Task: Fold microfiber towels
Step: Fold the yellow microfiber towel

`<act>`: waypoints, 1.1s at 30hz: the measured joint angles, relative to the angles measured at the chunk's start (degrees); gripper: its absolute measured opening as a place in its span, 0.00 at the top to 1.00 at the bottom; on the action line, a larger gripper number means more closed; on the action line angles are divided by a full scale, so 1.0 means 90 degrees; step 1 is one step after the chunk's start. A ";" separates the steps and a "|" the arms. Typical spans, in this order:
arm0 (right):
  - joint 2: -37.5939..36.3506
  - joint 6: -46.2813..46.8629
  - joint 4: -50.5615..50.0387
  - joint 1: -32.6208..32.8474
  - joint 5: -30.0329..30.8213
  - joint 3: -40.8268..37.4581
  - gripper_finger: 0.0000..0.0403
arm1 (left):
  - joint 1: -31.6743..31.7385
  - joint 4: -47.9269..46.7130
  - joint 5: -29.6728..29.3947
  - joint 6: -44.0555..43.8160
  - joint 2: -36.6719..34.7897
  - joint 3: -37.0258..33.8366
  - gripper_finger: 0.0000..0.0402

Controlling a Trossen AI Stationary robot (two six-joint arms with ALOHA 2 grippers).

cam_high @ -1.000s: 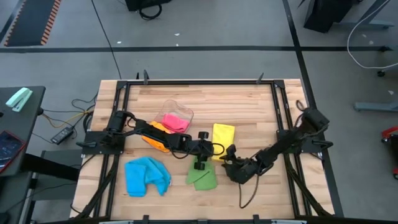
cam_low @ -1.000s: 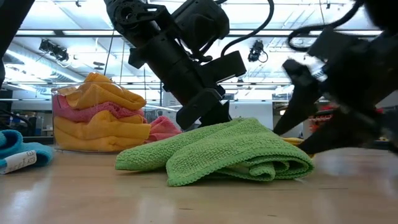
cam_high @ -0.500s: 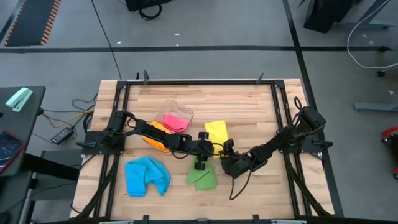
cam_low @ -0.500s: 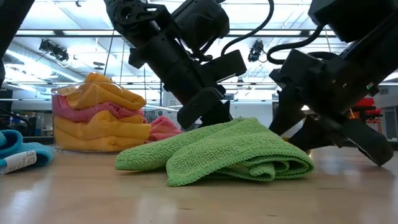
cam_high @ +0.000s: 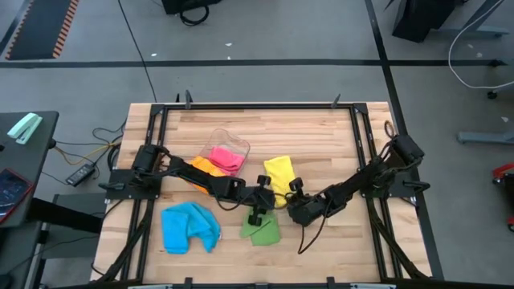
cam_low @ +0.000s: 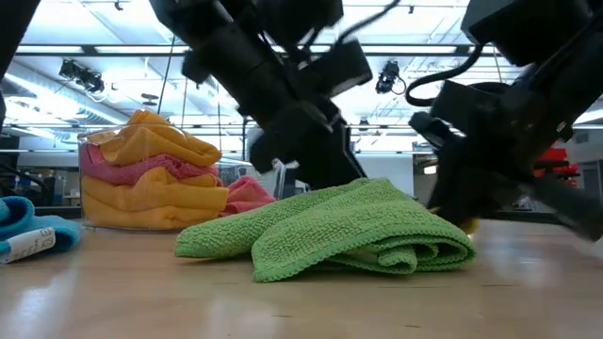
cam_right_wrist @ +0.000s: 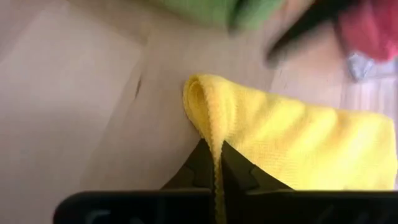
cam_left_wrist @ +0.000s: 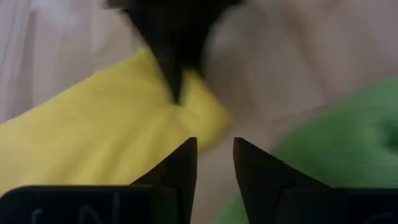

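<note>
The yellow towel (cam_high: 279, 171) lies at mid-table, and my right gripper (cam_right_wrist: 214, 165) is shut on its near edge. My left gripper (cam_left_wrist: 214, 168) hovers just left of that spot, open with nothing between its fingers. It looks across the yellow towel (cam_left_wrist: 93, 124) at the right gripper's fingertips (cam_left_wrist: 176, 87). A crumpled green towel (cam_high: 261, 230) lies nearer the front edge, and a blue towel (cam_high: 190, 227) lies at the front left. Pink and orange towels fill a clear tub (cam_high: 225, 156). My right gripper pinches the yellow towel's near edge (cam_right_wrist: 216, 149) between its two fingers, which slant down from the table's right. Just beyond the fingers the cloth is bunched up into a rounded fold (cam_right_wrist: 198, 99). The rest of the towel lies flat on the table.
The wooden tabletop (cam_high: 321, 128) is framed by dark rails (cam_high: 365, 160). The green towel (cam_low: 349, 231) lies heaped close in front of both grippers. The tub (cam_low: 151, 179) stands to the far left of them. Bare wood lies to the right and far side.
My right gripper has moved down, onto the yellow towel's near edge, and has shut on it. That side of the towel has been pushed in and bunched, and the towel has turned and shifted slightly left. My left gripper has risen slightly.
</note>
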 joint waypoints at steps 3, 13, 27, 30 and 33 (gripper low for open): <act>-0.0419 0.0082 -0.0346 0.0031 -0.0057 -0.0038 0.98 | -0.0104 -0.0028 0.0018 0.0124 -0.0092 0.0000 0.73; -0.1234 0.0937 -0.1033 0.0184 -0.0768 -0.0007 0.99 | 0.0086 0.1236 -0.0734 0.0122 0.0145 -0.0004 0.73; -0.1405 0.1794 -0.1153 0.0285 -0.1485 0.0036 0.97 | 0.0242 0.1663 -0.0017 -0.0224 0.0768 -0.0002 0.73; -0.1631 0.1954 -0.1173 0.0324 -0.1785 0.0055 0.97 | 0.0091 0.1734 0.0036 -0.0104 0.0768 -0.0001 0.74; -0.1889 0.2157 -0.1211 0.0397 -0.2143 0.0058 0.97 | -0.0039 0.1825 0.0048 0.0093 0.0768 -0.0001 0.74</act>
